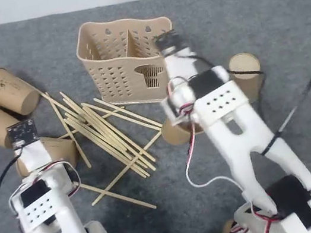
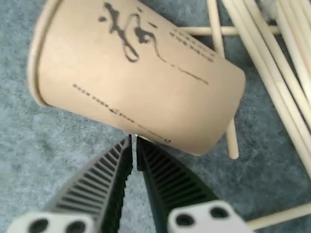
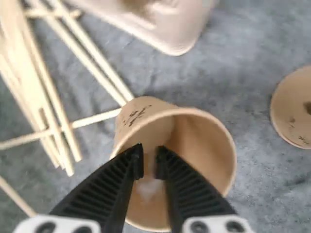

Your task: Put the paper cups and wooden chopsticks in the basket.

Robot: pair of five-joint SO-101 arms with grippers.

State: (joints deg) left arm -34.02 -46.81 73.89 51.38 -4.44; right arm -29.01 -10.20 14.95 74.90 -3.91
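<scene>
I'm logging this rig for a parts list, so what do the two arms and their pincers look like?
The left arm and right arm are white shells with rows of small holes and black motors. Thin red and white wires loop beside them, and black cables trail off. The left pincer and right pincer have black ribbed fingers on white bases.

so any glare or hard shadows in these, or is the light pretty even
high view: even light, no glare, only soft shadows under the chopsticks and beside the basket; left wrist view: lying cup evenly lit, faint shadow along its edge; right wrist view: no glare on the open cup
</scene>
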